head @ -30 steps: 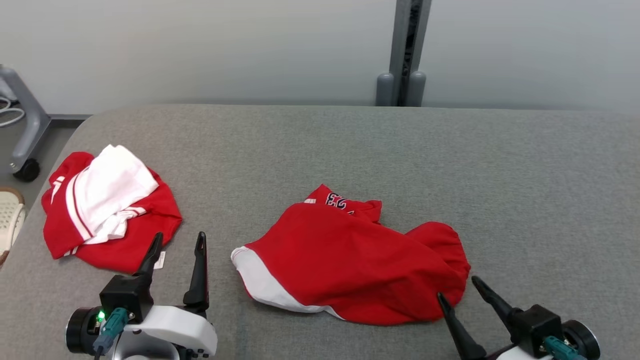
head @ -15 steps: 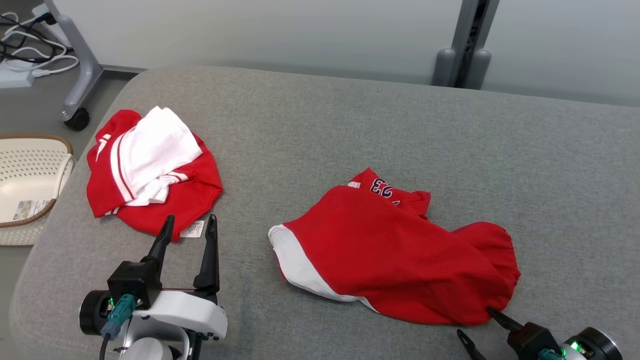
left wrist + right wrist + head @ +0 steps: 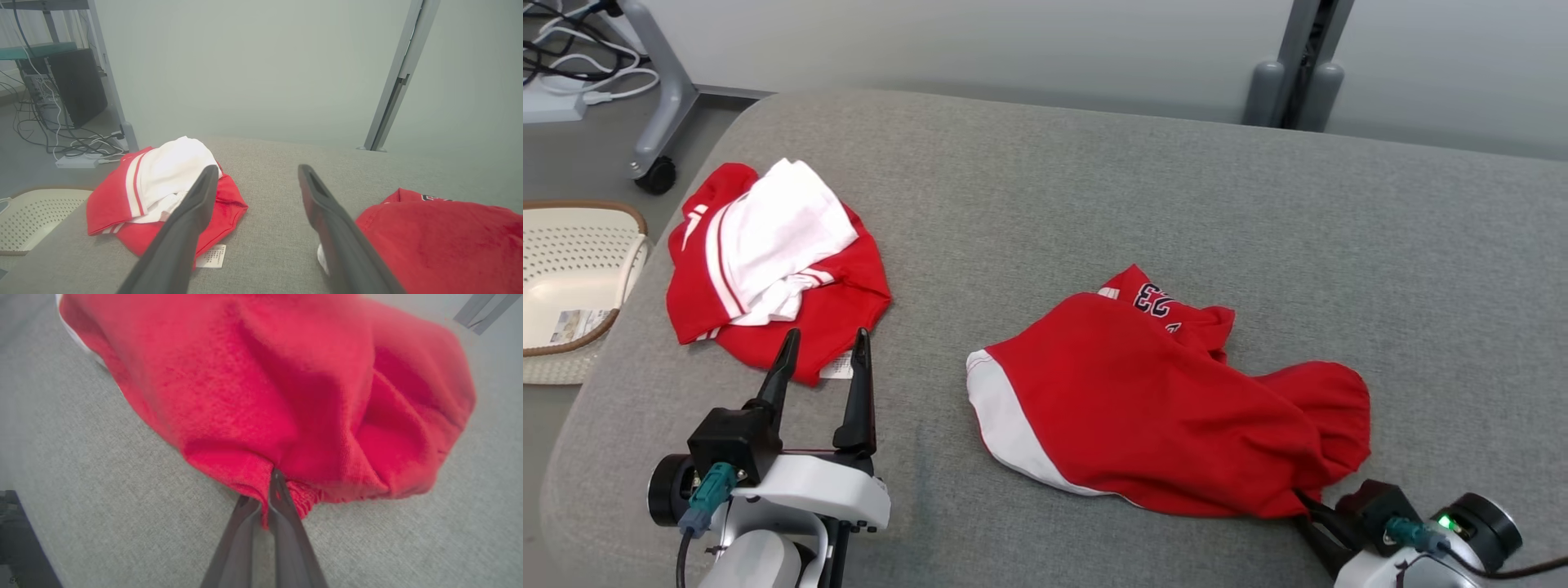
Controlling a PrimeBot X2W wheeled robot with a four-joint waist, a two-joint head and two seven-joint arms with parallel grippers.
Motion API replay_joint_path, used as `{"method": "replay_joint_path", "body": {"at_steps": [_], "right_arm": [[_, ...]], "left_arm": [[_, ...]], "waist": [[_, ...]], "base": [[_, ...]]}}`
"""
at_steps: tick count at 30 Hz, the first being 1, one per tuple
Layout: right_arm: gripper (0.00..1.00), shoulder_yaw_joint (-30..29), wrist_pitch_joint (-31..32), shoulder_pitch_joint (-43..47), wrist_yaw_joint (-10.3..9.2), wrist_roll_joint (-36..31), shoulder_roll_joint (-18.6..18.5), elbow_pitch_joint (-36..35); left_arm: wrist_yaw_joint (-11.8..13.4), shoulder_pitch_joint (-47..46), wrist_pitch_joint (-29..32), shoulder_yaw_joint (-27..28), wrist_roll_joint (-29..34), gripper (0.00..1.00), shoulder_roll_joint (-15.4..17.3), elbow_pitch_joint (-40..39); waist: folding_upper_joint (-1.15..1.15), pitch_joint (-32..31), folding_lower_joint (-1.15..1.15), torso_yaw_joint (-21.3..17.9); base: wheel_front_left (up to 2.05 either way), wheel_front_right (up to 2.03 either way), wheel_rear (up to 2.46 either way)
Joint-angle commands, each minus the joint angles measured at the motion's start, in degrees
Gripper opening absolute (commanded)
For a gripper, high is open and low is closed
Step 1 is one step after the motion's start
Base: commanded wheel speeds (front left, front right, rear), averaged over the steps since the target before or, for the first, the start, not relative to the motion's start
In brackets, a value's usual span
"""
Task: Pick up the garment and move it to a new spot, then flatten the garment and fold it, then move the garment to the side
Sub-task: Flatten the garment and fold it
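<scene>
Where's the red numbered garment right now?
Head view: the red numbered garment lies right of centre on the grey surface, its near right corner pinched by the right gripper, apart from the red-and-white garment at the left.

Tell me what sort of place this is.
Probably a robotics lab or test room, not a home. A computer tower and a power strip with loose cables sit on the floor beside a wheeled metal stand, and the red garment lies on a grey padded work surface before bare partition walls.

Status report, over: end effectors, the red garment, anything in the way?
Right end effector shut on red garment, near edge. Left end effector open, empty. Garment crumpled on grey cushion. Other red-and-white garment at left, apart.
</scene>
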Motion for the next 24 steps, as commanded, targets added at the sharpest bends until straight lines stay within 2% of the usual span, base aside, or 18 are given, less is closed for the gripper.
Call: {"method": "replay_joint_path", "body": {"at_steps": [1, 5, 9, 12, 14, 16, 18, 24], "right_arm": [[0.0, 0.4, 0.9, -0.7, 0.04, 1.7, -0.8, -1.2], [0.0, 1.8, 6.4, -2.0, 0.02, 8.9, -4.4, -8.4], [0.0, 2.5, 14.4, -2.4, 0.02, 19.2, -8.3, -16.8], [0.0, 0.2, 20.6, -2.6, 0.03, 26.6, -10.8, -21.9], [0.0, -1.9, 24.4, -3.0, 0.05, 31.6, -11.2, -24.5], [0.0, -3.8, 28.5, -3.9, 0.04, 35.5, -11.9, -25.5], [0.0, -5.2, 31.9, -5.5, 0.05, 39.5, -11.1, -25.7], [0.0, -6.7, 36.9, -12.9, 0.05, 42.6, -10.0, -21.4]], "left_arm": [[-0.4, -0.3, -0.4, 0.4, 0.5, 1.0, 0.0, 0.1], [-0.5, 0.2, -0.4, 1.1, 0.8, 1.0, -0.2, 0.0], [-0.8, 0.0, -0.4, 1.7, 1.1, 1.0, -0.4, 0.0], [-1.0, -0.1, -0.4, 2.1, 1.3, 1.0, -0.4, 0.0], [-1.1, -0.3, -0.4, 2.4, 1.5, 1.0, -0.5, 0.0], [-1.3, -0.6, -0.4, 2.4, 1.6, 1.0, -0.7, 0.1], [-1.4, -1.1, -0.4, 2.5, 1.7, 1.0, -0.8, 0.1], [-2.4, -2.7, -0.4, 1.7, 2.4, 1.0, -2.2, 0.5]], "waist": [[0.0, 0.0, 0.0, -0.6], [0.0, 0.3, 0.0, -2.2], [0.0, 0.7, 0.0, -3.3], [0.0, 0.9, 0.0, -3.8], [0.0, 1.1, 0.0, -4.1], [0.0, 1.3, 0.0, -4.1], [0.0, 1.8, 0.0, -4.1], [0.0, 3.7, 0.0, -2.4]], "base": [[0.0, 0.0, 0.0], [0.0, 0.0, 0.0], [0.0, 0.0, 0.0], [0.0, 0.0, 0.0], [0.0, 0.0, 0.0], [0.0, 0.0, 0.0], [0.0, 0.0, 0.0], [0.0, 0.0, 0.0]]}}
